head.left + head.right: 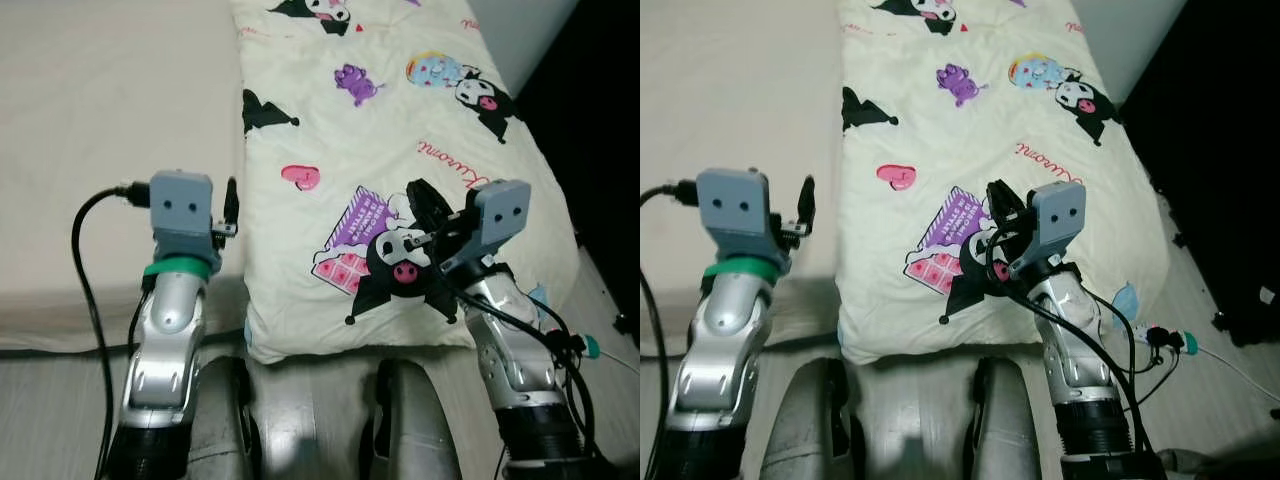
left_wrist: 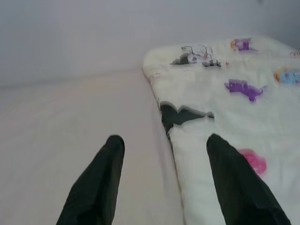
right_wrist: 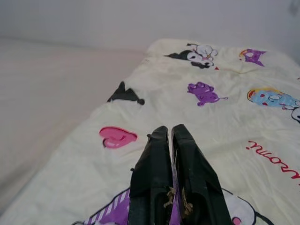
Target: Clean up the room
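Observation:
A cream blanket (image 1: 400, 120) printed with black, purple and pink cartoon figures lies flat along the right side of a beige mattress (image 1: 100, 150). My left gripper (image 2: 164, 143) is open and hovers over the blanket's left edge, one finger above the bare sheet and the other above the blanket. My right gripper (image 3: 169, 129) is shut, its fingers pressed together. It sits low over the blanket's near end, above the purple-and-pink print (image 1: 350, 245). Whether any cloth is pinched between its fingers is hidden.
The bed's near edge (image 1: 120, 340) meets grey floor, where my knees (image 1: 410, 420) stand close to it. Black cables loop off both arms, and a teal-tipped plug (image 1: 591, 348) hangs at the right. A dark area (image 1: 600, 120) lies to the right of the bed.

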You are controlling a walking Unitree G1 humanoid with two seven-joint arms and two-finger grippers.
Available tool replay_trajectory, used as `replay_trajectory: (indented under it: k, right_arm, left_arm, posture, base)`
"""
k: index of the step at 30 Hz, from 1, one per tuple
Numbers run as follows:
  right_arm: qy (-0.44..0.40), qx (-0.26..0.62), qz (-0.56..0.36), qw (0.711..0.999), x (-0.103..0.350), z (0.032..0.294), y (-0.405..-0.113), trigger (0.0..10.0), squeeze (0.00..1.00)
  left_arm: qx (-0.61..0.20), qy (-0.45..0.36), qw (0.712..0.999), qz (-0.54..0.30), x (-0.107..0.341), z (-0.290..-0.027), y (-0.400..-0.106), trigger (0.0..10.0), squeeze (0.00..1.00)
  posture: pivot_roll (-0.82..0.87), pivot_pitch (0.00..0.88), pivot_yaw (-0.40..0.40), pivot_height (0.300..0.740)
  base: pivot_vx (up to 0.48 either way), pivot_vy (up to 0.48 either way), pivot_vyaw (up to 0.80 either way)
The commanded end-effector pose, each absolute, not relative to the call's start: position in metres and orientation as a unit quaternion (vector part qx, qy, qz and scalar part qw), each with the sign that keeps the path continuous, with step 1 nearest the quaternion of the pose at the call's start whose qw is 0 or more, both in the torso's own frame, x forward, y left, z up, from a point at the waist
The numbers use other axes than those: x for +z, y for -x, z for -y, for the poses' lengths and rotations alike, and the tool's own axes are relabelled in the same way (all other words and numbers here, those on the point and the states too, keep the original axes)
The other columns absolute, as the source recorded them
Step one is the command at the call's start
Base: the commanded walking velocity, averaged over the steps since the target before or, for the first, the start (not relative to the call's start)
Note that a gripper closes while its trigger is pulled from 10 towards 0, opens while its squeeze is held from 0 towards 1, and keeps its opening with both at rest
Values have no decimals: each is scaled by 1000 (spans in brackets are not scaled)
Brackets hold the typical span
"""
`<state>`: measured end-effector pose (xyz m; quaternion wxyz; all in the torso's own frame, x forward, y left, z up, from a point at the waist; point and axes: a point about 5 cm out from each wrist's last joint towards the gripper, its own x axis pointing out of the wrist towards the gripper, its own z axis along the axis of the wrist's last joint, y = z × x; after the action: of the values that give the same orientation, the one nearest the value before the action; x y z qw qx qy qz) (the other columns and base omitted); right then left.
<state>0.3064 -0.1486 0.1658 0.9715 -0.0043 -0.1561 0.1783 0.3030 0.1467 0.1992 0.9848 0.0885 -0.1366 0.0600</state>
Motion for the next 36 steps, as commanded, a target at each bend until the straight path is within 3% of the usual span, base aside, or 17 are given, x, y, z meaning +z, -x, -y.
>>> replay_trajectory:
  k: [1, 10, 20, 36]
  right_arm:
    - [6, 173, 148, 974, 158, 149, -303, 10000, 0]
    - [4, 119, 151, 981, 154, 159, -310, 10000, 0]
    - [19, 98, 152, 983, 155, 168, -312, 10000, 0]
    - [27, 84, 152, 985, 153, 174, -313, 10000, 0]
  left_arm:
    - [72, -94, 984, 131, 194, -148, -305, 10000, 0]
    - [64, -112, 985, 116, 185, -154, -309, 10000, 0]
    - [-3, -78, 994, 81, 172, -134, -320, 10000, 0]
    - [-37, -70, 994, 69, 161, -118, -323, 10000, 0]
  posture:
    - [-2, 21, -16, 595]
    - [2, 0, -9, 625]
    - [-11, 0, -3, 675]
    - [-18, 0, 2, 740]
  base:
    - [0, 0, 0]
    - [0, 0, 0]
    - [0, 0, 0]
    - [0, 0, 0]
